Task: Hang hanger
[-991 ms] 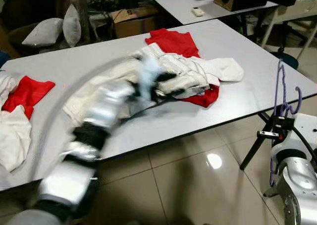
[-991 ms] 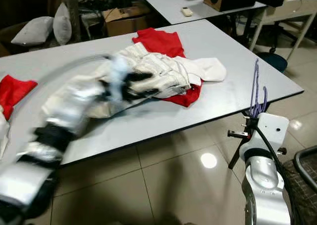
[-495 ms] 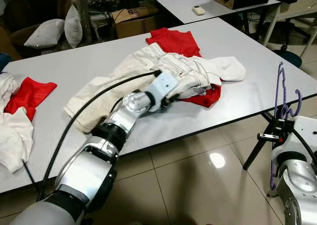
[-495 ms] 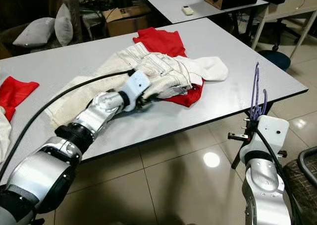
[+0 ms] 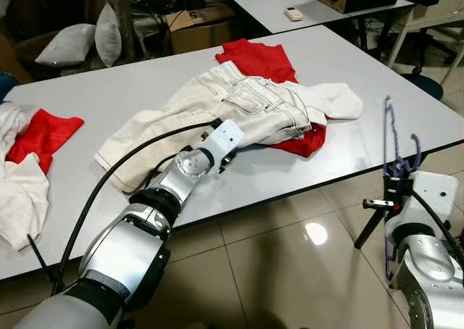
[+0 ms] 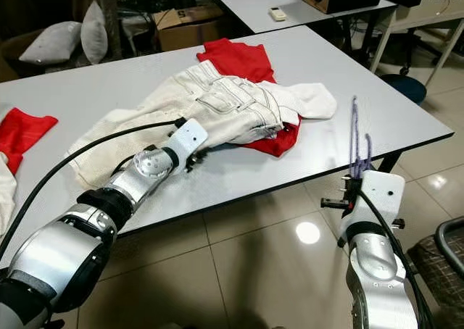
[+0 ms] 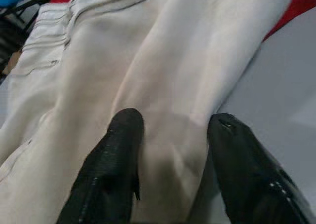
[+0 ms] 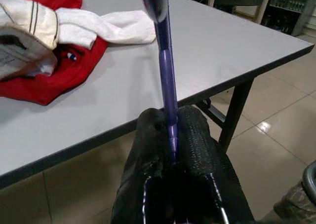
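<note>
Hanger (image 8: 165, 61) upright between closed right jaws.

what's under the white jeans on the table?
A red garment sticks out from under the white jeans at their right end, with a white cloth beside it. How far either extends beneath is hidden.

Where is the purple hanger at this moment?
The purple hanger is clamped upright in the right gripper, off the table's right front corner, beyond the red and white clothes.
</note>
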Tool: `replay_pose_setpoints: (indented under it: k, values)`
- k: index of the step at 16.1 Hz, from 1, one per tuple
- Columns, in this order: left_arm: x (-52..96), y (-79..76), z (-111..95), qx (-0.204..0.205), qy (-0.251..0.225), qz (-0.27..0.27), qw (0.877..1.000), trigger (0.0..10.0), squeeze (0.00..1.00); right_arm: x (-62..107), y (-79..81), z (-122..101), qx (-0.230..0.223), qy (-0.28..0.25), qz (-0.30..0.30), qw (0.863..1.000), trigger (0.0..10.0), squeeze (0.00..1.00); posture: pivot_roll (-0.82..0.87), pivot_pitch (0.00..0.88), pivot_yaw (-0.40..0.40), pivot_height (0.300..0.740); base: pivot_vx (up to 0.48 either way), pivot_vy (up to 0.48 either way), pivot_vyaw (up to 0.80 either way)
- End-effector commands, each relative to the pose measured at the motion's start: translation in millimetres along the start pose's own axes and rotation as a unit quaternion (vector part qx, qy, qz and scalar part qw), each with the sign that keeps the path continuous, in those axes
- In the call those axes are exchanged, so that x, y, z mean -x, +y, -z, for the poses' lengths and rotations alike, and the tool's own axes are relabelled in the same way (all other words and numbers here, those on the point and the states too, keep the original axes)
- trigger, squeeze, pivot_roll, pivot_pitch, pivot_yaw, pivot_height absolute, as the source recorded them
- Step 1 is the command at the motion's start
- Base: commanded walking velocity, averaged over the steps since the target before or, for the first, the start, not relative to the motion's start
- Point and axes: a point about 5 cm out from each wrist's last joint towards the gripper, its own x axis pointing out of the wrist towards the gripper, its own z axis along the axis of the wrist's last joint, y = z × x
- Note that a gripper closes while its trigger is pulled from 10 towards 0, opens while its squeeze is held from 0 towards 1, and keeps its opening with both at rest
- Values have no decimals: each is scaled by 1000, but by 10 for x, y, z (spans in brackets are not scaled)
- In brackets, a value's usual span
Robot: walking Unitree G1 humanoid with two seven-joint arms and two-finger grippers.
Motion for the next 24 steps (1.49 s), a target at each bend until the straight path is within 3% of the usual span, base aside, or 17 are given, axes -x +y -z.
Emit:
replay_pose_setpoints:
  k: [1,8,20,22,24]
  values:
    - [19,56,62,8,11,-22,1000,0,0,12,12,16,10,6,-12,1000,10000,0,-204,4,76,740,0,0,0]
    - [52,75,206,28,37,-49,998,0,0,55,18,322,39,57,-50,996,10000,0,-225,13,18,740,0,0,0]
    - [79,100,279,48,44,-61,996,0,0,46,100,316,39,47,-54,997,10000,0,-213,22,32,740,0,0,0]
    - [79,105,262,50,35,-56,997,0,0,48,104,319,38,47,-54,997,10000,0,-214,21,33,740,0,0,0]
    - [80,238,11,56,-50,-53,996,0,0,42,95,323,38,47,-51,997,10000,0,-213,19,38,740,0,0,0]
